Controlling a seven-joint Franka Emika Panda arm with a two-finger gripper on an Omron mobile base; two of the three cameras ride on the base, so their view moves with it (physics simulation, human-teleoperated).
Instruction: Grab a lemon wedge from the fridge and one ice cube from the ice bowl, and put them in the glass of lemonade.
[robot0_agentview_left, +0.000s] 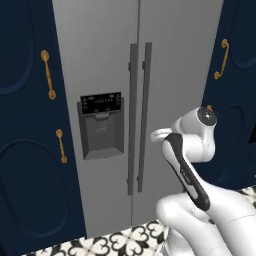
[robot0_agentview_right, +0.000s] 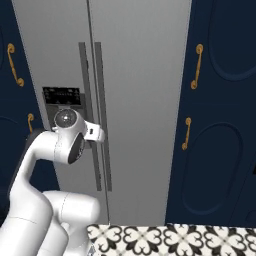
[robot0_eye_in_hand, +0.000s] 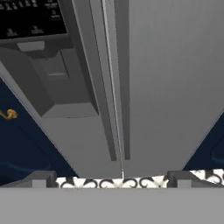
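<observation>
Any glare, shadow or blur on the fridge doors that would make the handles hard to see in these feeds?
Left base view: flat, even light, no glare on the fridge; the handles read sharp and dark. Right base view: same even light; the arm covers part of the handles' lower half. Hand view: steep perspective skews the doors, handles slightly soft, no glare.

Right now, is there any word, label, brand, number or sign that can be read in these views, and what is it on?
Nothing can be read.
The black panel above the dispenser recess on the fridge: rows of small pale marks, too small and blurred to read.
The hand view shows the same marks, still illegible.
The navy cabinets: no text.
</observation>
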